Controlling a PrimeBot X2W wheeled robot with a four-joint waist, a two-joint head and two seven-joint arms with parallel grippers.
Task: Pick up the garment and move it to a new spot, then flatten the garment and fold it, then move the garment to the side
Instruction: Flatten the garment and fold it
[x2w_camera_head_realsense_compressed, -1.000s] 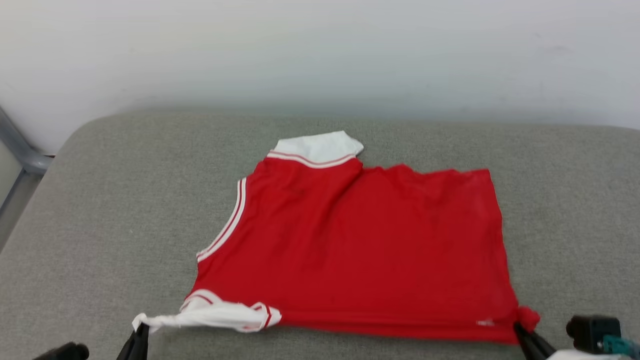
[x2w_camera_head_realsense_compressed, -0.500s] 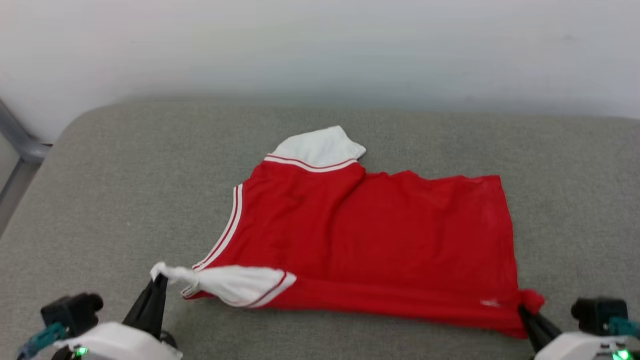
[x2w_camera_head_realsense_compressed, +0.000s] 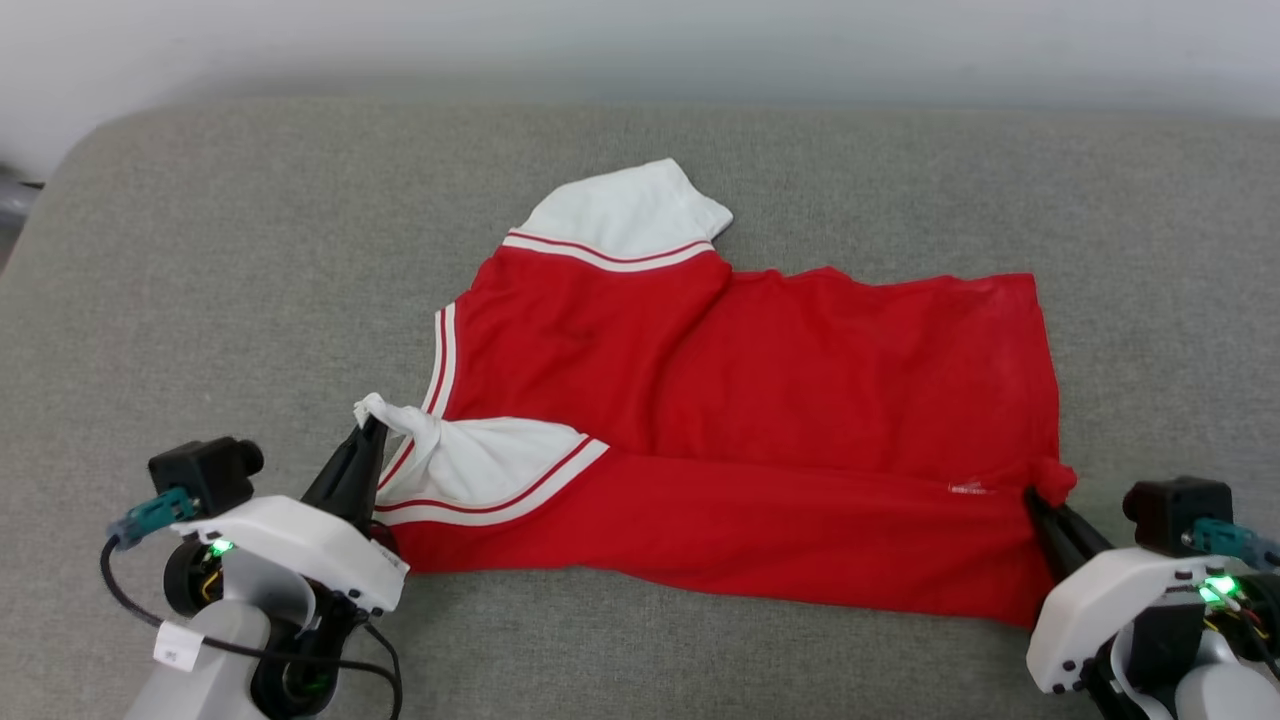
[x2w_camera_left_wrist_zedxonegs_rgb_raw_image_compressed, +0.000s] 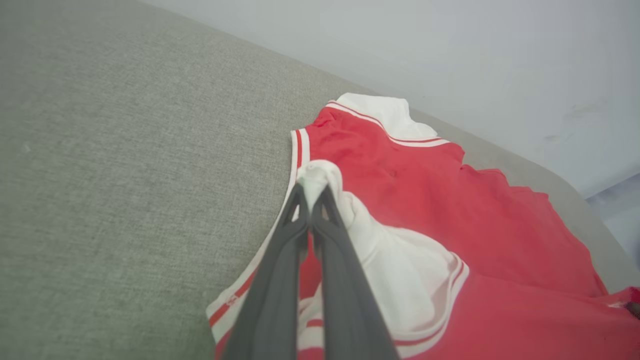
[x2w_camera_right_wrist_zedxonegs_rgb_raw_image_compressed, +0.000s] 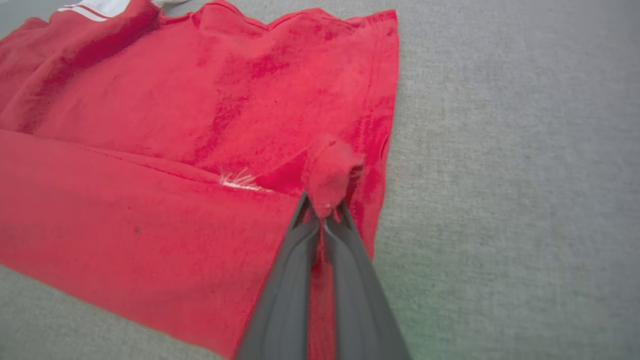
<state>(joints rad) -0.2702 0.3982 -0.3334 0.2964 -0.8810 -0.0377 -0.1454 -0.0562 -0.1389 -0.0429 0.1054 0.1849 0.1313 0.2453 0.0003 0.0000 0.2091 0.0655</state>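
The garment, a red jersey shirt with white sleeves and striped trim, lies plain side up on the grey cushion, its near edge turned over toward the far side. My left gripper is shut on the tip of the near white sleeve, lifted and pulled over the red body. My right gripper is shut on a bunched red hem corner at the garment's right end. The far white sleeve lies flat.
A pale wall runs behind the cushion. A grey metal frame piece shows past the cushion's left rounded corner. Bare grey fabric stretches on all sides of the garment.
Both grippers have carried the near edge of the garment toward the far side, folding a strip over the body. The head view has tilted down, bringing both wrists into the picture.
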